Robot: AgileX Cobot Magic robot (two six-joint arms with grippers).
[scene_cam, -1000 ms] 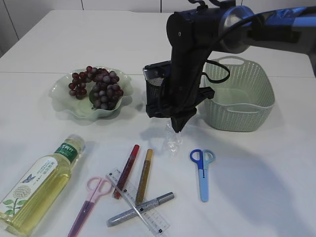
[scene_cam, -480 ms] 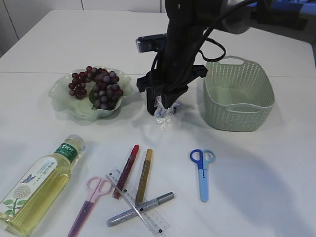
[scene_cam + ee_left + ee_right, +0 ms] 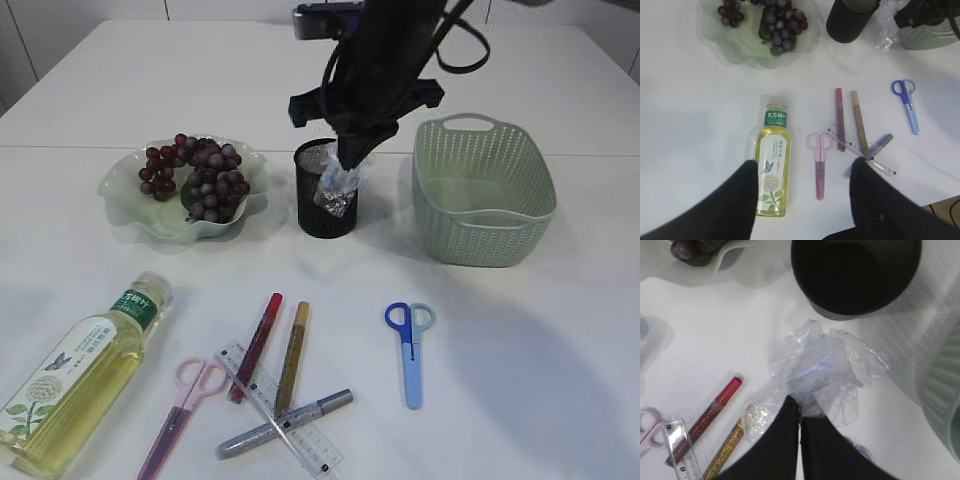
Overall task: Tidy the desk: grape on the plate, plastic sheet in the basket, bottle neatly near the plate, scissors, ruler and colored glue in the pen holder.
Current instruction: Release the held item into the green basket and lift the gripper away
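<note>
Exterior view, done: you already have the grape (image 3: 197, 176) lying on the plate (image 3: 122, 200) at the far left.
Exterior view, in hand: your right gripper (image 3: 349, 160) has its jaws clenched on the plastic sheet (image 3: 338, 190), which hangs in the air in front of the pen holder (image 3: 312, 218), left of the basket (image 3: 484, 190) and not yet in it.
Exterior view, left to do: the bottle (image 3: 82, 372) lies on its side at the near left, well apart from the plate; the pink scissors (image 3: 182, 404), ruler (image 3: 279, 421), blue scissors (image 3: 409, 347) and three colored glue sticks (image 3: 283, 375) all lie on the tabletop (image 3: 540, 360).
Left wrist view: your left gripper (image 3: 802, 176) has its jaws released and holds nothing, hovering above the bottle (image 3: 773, 163) and pink scissors (image 3: 819, 162).
Right wrist view: the black fingers (image 3: 782, 437) pinch the crumpled plastic sheet (image 3: 820, 370); the pen holder (image 3: 856, 272) looks empty inside.
Judgement: one item of the task looks finished, the sheet is under way, and you have the bottle and all the stationery ahead.
</note>
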